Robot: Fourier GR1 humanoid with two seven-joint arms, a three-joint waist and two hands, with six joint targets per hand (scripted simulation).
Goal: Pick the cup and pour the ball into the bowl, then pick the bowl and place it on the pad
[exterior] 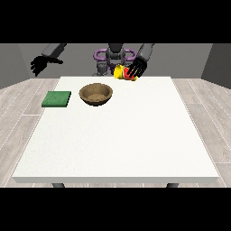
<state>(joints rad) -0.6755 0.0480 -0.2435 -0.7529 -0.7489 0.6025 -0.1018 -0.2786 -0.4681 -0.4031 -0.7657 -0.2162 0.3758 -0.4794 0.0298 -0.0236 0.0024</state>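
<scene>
- A large white table (117, 135) filled most of the front view, with a grey plank floor around it and grey walls behind
- The robot (115, 56) stood small at the far edge of the table, its dark grey torso partly ringed by purple parts
- The hand at the view's right (136, 68) was black and was raised above the far edge of the table, its fingers curled round a yellow cup (122, 73)
- The cup was tipped onto its side, its body pointing toward the view's left, and a patch of red showed on it beneath the fingers
- The ball could not be made out; whether the red patch was the ball or part of the cup could not be told
- A brown wooden bowl (95, 94) stood upright on the table, toward the far side and left of centre, lower in the view than the cup and to its left, apart from it
- The inside of the bowl looked brown throughout
- A flat green square pad (57, 99) lay on the table just beside the left edge, to the left of the bowl and apart from it
- The hand at the view's left (39, 64) hung in the air beyond the table's far left corner, well away from the pad and bowl, its fingers spread, relaxed and pointing downward, holding nothing
- Two dark table legs (57, 185) showed under the near edge
</scene>
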